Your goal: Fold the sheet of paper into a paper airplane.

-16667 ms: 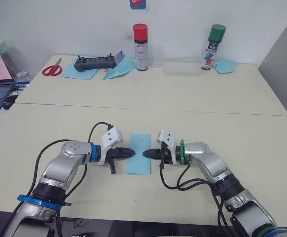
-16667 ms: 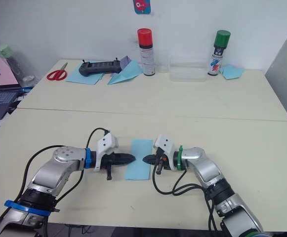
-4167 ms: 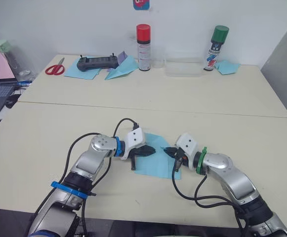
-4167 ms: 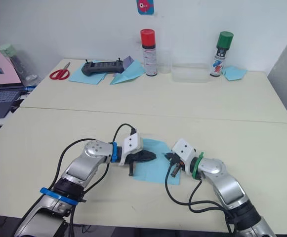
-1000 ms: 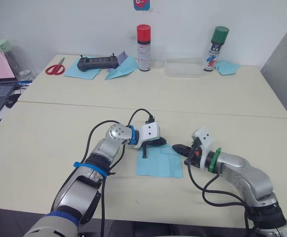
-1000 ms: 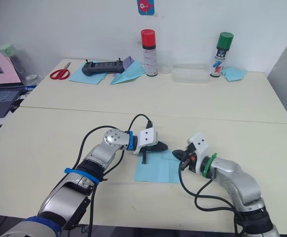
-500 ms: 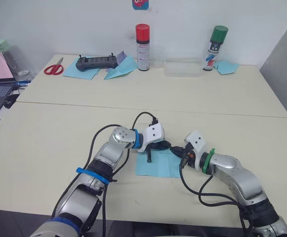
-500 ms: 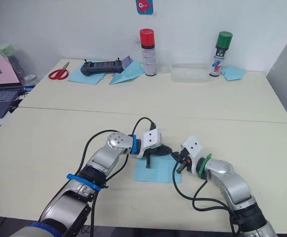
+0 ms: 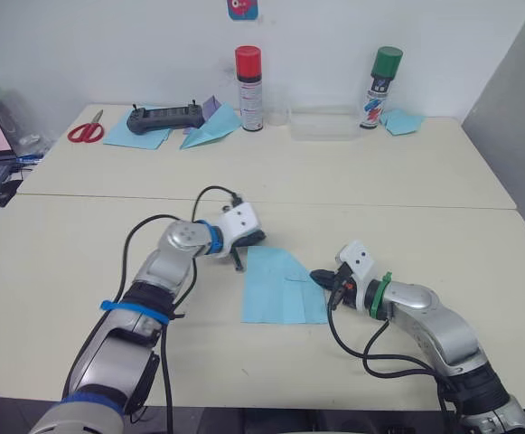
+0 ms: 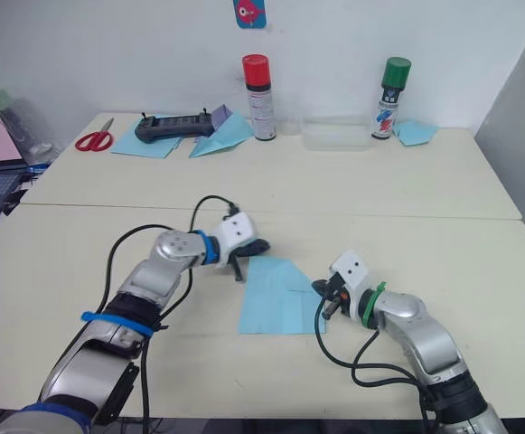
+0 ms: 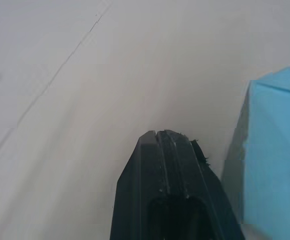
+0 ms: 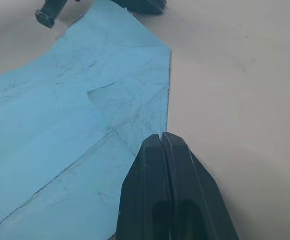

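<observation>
Here, in the left eye view, the sheet of paper [image 9: 284, 286] lies flat on the near counter [image 9: 54, 262], its far right corner folded over into a slanted edge. The left gripper [image 9: 255, 238] rests just beside the sheet's far left corner; the right gripper [image 9: 319, 276] sits at the sheet's right edge. On the far counter stand a red-capped spray can [image 9: 248, 75] and a green-capped spray can [image 9: 375, 74], with scissors [image 9: 84, 131] to the left.

Left wrist view: the fingers [image 11: 167, 150] are pressed together above bare counter, the paper's edge close alongside.

Right wrist view: the fingers [image 12: 168, 150] are pressed together, tips touching the creased paper near its edge.
</observation>
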### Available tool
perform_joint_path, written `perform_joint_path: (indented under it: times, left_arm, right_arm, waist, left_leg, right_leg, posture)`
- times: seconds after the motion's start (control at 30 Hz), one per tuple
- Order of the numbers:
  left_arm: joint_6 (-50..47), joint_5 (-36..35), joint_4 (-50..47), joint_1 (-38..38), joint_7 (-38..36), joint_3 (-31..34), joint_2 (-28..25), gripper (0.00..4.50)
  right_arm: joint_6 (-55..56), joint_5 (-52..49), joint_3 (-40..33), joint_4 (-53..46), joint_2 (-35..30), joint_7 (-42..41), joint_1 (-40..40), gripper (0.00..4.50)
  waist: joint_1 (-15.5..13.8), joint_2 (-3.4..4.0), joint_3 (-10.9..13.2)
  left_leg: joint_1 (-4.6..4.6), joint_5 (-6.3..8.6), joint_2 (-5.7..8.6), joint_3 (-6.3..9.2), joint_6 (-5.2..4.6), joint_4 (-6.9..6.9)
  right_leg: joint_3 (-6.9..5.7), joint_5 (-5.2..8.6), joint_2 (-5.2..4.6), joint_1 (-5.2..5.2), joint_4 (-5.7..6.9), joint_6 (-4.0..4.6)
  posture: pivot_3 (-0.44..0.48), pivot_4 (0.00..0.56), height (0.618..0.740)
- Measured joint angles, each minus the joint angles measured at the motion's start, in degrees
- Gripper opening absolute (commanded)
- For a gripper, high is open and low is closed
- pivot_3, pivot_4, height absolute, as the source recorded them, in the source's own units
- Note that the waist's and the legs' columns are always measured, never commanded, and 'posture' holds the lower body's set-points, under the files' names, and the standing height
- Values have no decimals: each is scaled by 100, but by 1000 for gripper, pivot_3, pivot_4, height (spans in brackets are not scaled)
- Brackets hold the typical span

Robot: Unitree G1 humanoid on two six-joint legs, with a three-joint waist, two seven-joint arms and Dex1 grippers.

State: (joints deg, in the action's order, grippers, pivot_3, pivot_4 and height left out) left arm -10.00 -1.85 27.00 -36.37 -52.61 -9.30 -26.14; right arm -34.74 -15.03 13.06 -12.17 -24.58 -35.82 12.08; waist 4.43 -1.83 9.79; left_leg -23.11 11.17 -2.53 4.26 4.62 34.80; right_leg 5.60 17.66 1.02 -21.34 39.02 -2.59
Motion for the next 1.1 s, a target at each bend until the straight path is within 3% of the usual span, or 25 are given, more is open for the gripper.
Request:
perform_joint_path:
  times: [0.17, 0.37, 0.67, 0.77, 1.03, 1.1]
  left_arm:
    - [-1578, -1359, -1326, 575, -385, 821, -122, 1701]
    - [-2794, -2228, -2145, 1063, -156, 1219, 30, 3614]
    - [-2823, -2007, -2314, 1481, 121, 740, 19, 3614]
    - [-2763, -1960, -2303, 1471, 139, 704, 18, 3089]
    - [-2612, -1870, -2227, 1424, 71, 515, -51, 439]
    - [-2501, -1804, -2199, 1411, 59, 481, -81, 19]
  right_arm:
    - [94, 26, -9, 131, -2, -84, 77, 0]
    - [156, 34, 23, 252, 20, -168, 160, 0]
    - [169, 62, 48, 338, 14, -254, 241, 0]
    - [169, 65, 48, 335, 14, -262, 241, 0]
    - [164, 89, 49, 328, 57, -243, 240, 0]
    - [160, 96, 48, 329, 99, -213, 240, 0]
  waist:
    - [1, -3, 4]
    - [14, -3, 4]
    - [19, -4, 5]
    - [20, -5, 5]
    - [23, -5, 5]
    - [25, -4, 5]
  left_leg:
    - [-6, 0, 1, 4, 0, 2]
    - [4, 0, 1, 1, 0, 2]
    - [8, 0, 1, -1, 1, 2]
    - [8, 0, 0, -1, 1, 1]
    - [7, 0, 0, -2, 1, 0]
    - [7, 0, -1, -3, 1, 0]
  right_leg:
    - [-4, 0, -2, 0, 0, 0]
    - [1, -1, -2, 5, 0, 0]
    - [4, -1, -1, 6, 0, 3]
    - [4, 0, -1, 5, 0, 3]
    - [5, 0, -1, 3, 0, 4]
    - [6, 1, -1, 2, 0, 5]
  posture:
    - [0, 150, 740]
    - [0, 150, 740]
    - [0, 150, 740]
    - [0, 150, 740]
    - [0, 150, 740]
    - [0, 150, 740]
